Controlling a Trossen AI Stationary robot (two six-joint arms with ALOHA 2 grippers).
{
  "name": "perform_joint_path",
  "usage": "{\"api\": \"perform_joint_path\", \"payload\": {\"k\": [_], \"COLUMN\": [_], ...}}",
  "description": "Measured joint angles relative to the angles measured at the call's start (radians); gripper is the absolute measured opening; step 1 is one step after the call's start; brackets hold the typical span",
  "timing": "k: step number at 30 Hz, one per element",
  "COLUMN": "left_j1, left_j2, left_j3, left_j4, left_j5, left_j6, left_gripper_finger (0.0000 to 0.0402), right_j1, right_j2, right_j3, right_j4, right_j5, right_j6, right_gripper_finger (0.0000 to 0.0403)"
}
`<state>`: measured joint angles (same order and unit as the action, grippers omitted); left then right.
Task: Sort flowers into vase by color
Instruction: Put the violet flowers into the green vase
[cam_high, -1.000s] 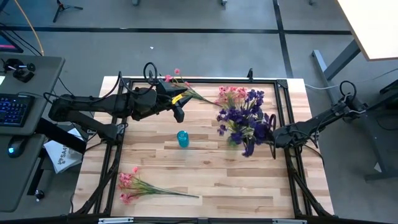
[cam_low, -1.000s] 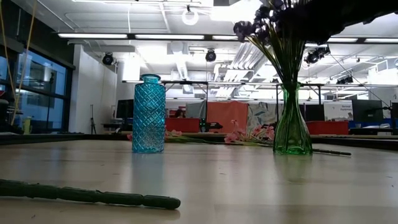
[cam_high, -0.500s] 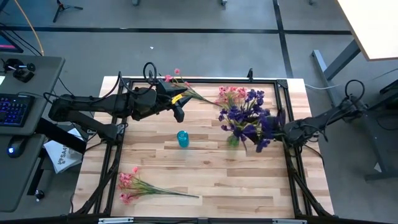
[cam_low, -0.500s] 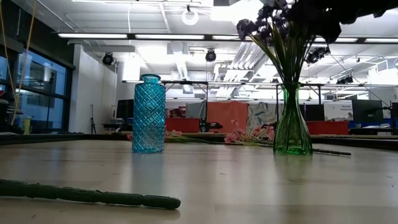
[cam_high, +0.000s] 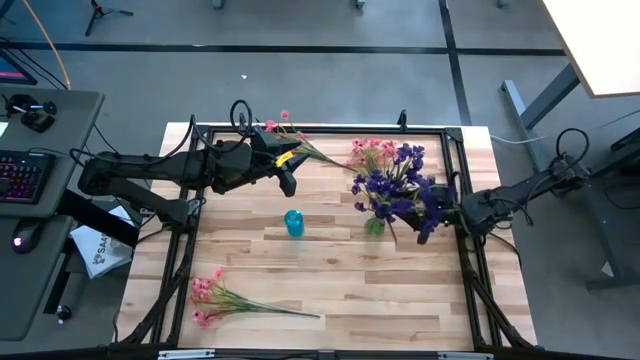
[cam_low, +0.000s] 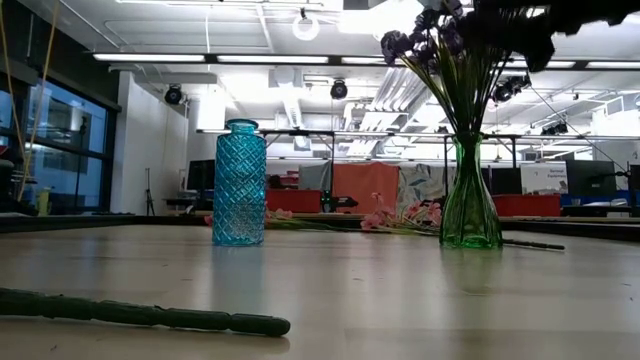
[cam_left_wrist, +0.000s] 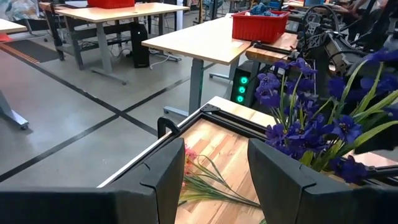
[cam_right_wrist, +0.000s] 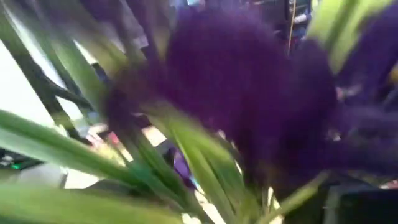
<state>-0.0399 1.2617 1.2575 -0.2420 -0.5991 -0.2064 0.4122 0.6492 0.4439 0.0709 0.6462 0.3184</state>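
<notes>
Left gripper (cam_high: 291, 178): held above the far-left part of the table, over the stems of a pink sprig; in the left wrist view the two dark fingers (cam_left_wrist: 169, 176) are seen standing apart with nothing between them.
Right gripper (cam_high: 458, 212): placed at the right edge of the table, just beside the purple flowers; its fingers are apart, and blossoms fill the right wrist view.
Purple flowers (cam_high: 400, 190): stood with their stems in the green vase, blossoms spread above its neck.
Green vase (cam_low: 470, 205): seen upright on the right half of the table.
Blue vase (cam_high: 293, 222): set upright near the table's middle, well apart from the green vase; no stems are seen in it.
Pink flowers, far (cam_high: 372, 152): laid on the table beside the purple bunch.
Pink sprig at left gripper (cam_high: 283, 128): laid at the far edge.
Pink flowers, near (cam_high: 215, 298): laid flat at the near-left corner, stems pointed rightward.
</notes>
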Motion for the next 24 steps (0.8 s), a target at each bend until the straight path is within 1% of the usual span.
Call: {"api": "perform_joint_path", "payload": {"k": [2,4,6,7,8,13,17,21,24], "left_j1": [0.000,0.000,0.000,0.000,0.000,0.000,0.000,0.000,-0.001], "left_j2": [0.000,0.000,0.000,0.000,0.000,0.000,0.000,0.000,0.000], "left_j3": [0.000,0.000,0.000,0.000,0.000,0.000,0.000,0.000,0.000], "left_j4": [0.000,0.000,0.003,0.005,0.009,0.010,0.016,0.015,0.015], "left_j5": [-0.002,-0.013,-0.016,-0.017,-0.017,-0.019,-0.019,-0.019,-0.019], "left_j6": [0.000,0.000,-0.001,-0.001,-0.001,-0.001,-0.001,-0.001,-0.001], "left_gripper_finger": [0.0163,0.0163,0.0163,0.0163,0.0163,0.0163,0.0163,0.0163,0.0163], "right_j1": [0.000,0.000,0.000,0.000,0.000,0.000,0.000,0.000,0.000], "right_j2": [0.013,0.026,0.043,0.051,0.060,0.121,0.134,0.112,0.087], "right_j3": [0.000,0.000,0.000,0.000,0.000,0.001,0.001,0.001,0.001], "right_j4": [-0.046,-0.071,-0.091,-0.095,-0.096,-0.097,-0.090,-0.058,-0.049], "right_j5": [0.043,0.086,0.098,0.095,0.085,0.060,0.015,-0.056,-0.106], "right_j6": [0.033,0.073,0.091,0.091,0.091,0.156,0.154,0.111,0.111], "right_gripper_finger": [0.0177,0.0115,0.0047,0.0024,0.0014,0.0040,0.0037,0.0033,0.0033]}}
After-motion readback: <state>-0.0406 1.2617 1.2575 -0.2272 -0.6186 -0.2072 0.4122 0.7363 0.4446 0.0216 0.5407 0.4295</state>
